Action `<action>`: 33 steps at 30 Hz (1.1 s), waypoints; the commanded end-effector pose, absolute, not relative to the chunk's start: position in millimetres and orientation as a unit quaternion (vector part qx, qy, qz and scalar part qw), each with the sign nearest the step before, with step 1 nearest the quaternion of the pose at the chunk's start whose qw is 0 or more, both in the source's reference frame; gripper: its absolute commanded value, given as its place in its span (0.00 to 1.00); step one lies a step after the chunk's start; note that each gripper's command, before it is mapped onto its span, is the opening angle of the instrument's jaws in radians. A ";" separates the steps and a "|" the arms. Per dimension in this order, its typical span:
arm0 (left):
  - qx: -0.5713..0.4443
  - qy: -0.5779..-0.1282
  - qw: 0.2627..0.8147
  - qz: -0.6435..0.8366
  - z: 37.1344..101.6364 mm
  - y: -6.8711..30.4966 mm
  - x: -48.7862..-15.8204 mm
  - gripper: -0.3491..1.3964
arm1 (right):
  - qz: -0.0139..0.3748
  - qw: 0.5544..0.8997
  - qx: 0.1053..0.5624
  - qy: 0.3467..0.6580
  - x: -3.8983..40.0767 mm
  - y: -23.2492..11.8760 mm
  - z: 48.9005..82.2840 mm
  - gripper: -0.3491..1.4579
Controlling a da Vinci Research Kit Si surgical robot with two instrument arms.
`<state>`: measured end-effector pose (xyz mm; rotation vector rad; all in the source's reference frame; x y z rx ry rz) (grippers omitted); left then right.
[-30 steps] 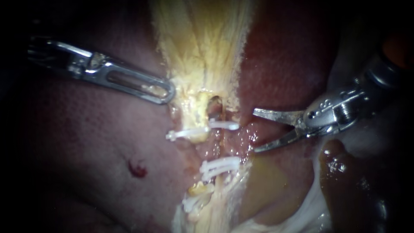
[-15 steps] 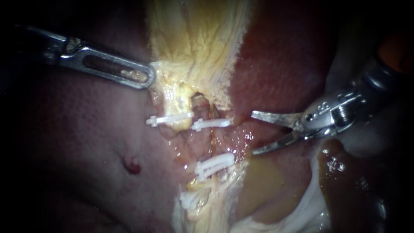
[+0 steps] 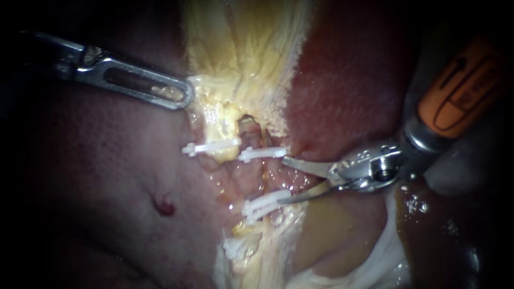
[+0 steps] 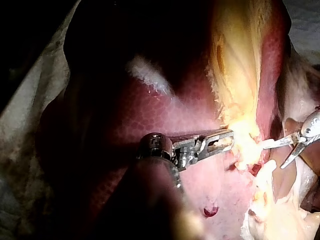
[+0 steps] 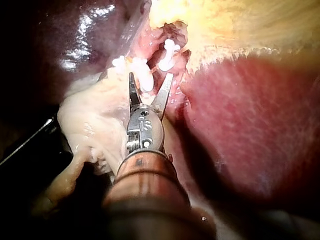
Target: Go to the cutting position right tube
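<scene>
Left instrument: Your left instrument (image 3: pixel 182 96) comes in from the far left. Its jaws are clenched on the left edge of the pale yellow tissue (image 3: pixel 246 48), which draws toward their tip.
Red spot: A small red spot (image 3: pixel 163 206) marks the pink surface, near you and left of the clips.
Left clip: A white clip (image 3: pixel 210 147) lies crosswise just nearer than the grasped edge.
Right tube: The right tube (image 3: pixel 267 176) sits at mid-scene, just right of that clip. An upper clip (image 3: pixel 262 154) crosses its far part and a pair of clips (image 3: pixel 266 205) crosses its near part, with a bare stretch between them.
Right instrument: Your right instrument (image 3: pixel 282 180) enters from the upper right with its blades parted, gripping nothing. The tips stand at the tube's right edge, one beside the upper clip's end and one at the pair's end. Whether they touch the tube, you cannot tell.
Liver: Dark red liver (image 3: pixel 348 80) fills the far right, behind the blades.
</scene>
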<state>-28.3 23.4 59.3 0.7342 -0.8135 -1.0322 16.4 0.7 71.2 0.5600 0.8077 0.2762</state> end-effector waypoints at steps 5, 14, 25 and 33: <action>0.333 -0.369 0.730 -0.468 59.4 23.5 -28.3 0.00 | 0.128 0.869 0.283 0.385 17.9 0.7 73.2 0.96; 0.333 -0.369 0.730 -0.468 59.4 23.5 -28.3 0.00 | 0.114 0.841 0.317 0.423 19.6 1.2 74.6 0.97; 0.333 -0.369 0.730 -0.468 59.5 23.5 -28.2 0.00 | 0.071 0.773 0.388 0.497 21.2 1.5 74.7 0.97; 0.333 -0.369 0.730 -0.468 59.7 23.5 -28.2 0.00 | 0.032 0.760 0.401 0.510 21.9 1.2 74.5 0.96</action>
